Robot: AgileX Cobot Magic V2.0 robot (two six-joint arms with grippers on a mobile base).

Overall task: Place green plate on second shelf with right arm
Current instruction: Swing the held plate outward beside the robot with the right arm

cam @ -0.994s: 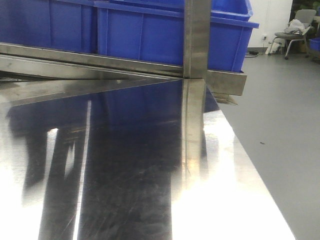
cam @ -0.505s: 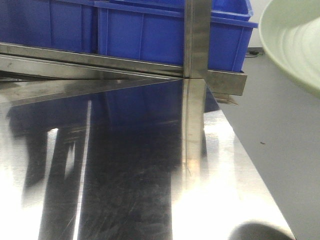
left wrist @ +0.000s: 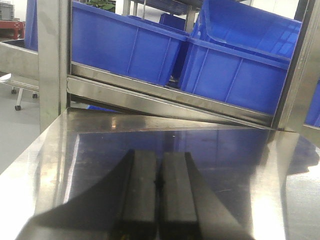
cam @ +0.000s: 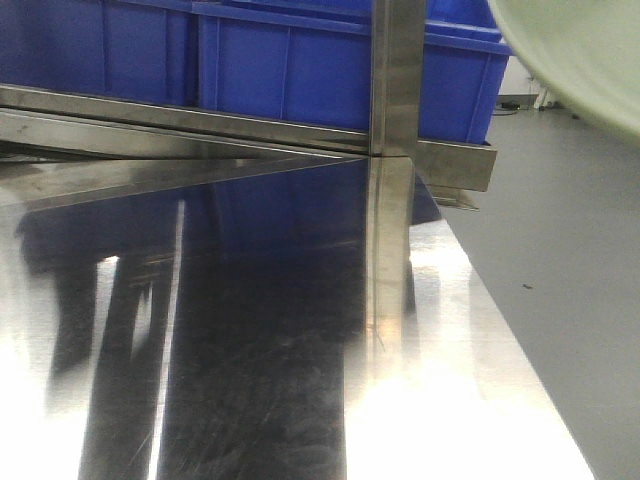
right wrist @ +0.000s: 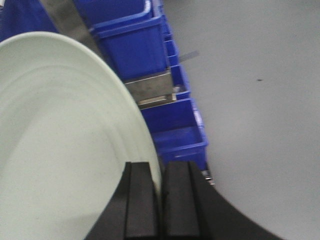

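Sage plate held aloft at upper right

Blue plastic bins [cam: 300,75] line the far steel shelf [cam: 250,125]; their contents are hidden. Right gripper [right wrist: 160,200] pinches the pale sage-green round plate's [right wrist: 60,145] rim, near the right steel post [cam: 395,75]. Left gripper [left wrist: 160,200] is closed, empty.

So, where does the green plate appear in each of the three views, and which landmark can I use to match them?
Front view: the green plate fills the top right corner, cut off by the frame edges.
Left wrist view: not in it; only the shut left gripper over the steel table.
Right wrist view: it fills the left half, its rim clamped by the right gripper.
Shared landmark: the blue bins on the steel shelf.
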